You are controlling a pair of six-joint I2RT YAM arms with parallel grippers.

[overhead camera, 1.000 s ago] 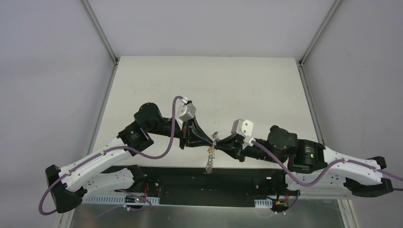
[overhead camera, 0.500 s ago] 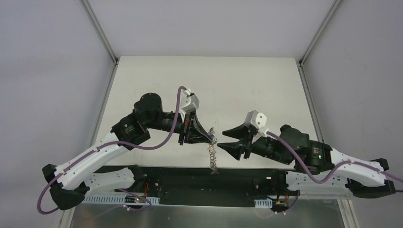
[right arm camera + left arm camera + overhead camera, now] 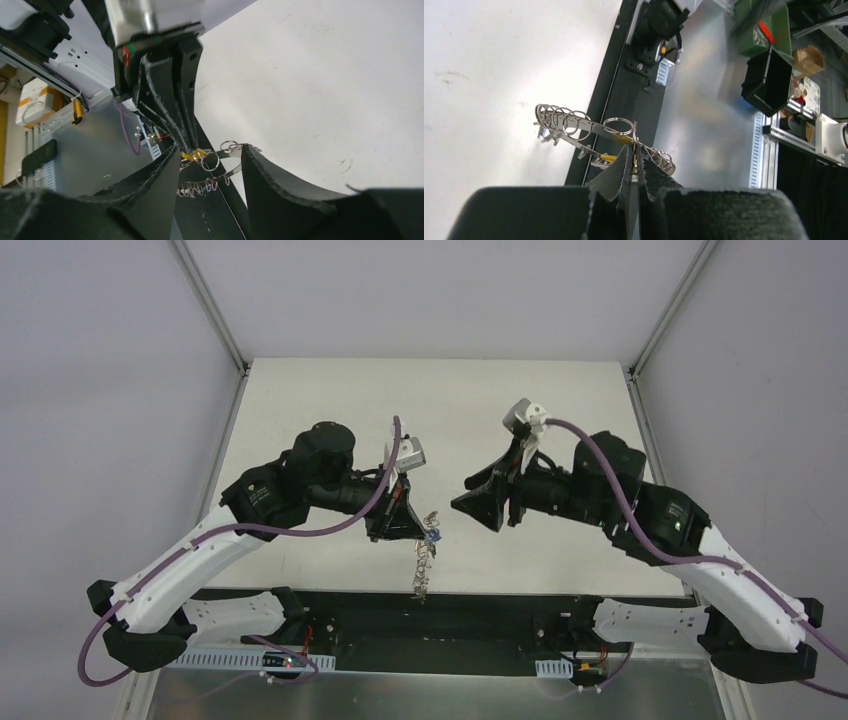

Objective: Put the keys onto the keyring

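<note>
**White table below, keyring held up in one pincer**

White table [image 3: 520, 410] lies under the keyring [image 3: 423, 565], with its near edge roughly beneath where the ring dangles. We judge the keyring to be light, thin, springy wire. Its fringe of small loops will likely swing, twist and snag, and smooth metal can slip between pads. We think the best hold is on the flat band between loops, close to the loop being loaded, so that it stays steady.

Our left pincer [image 3: 634, 156] is closed tight on that band at the top of the keyring, and the rest of the ring hangs free below the grip. A yellow-headed key [image 3: 610, 158] sits just beside the grip, among the loops. We cannot tell whether it is threaded on, and we cannot pick out a blue key for certain.

Our right pincer [image 3: 472, 508] stands apart from the keyring, facing it. Its jaws are spread about halfway, holding and touching nothing.
</note>
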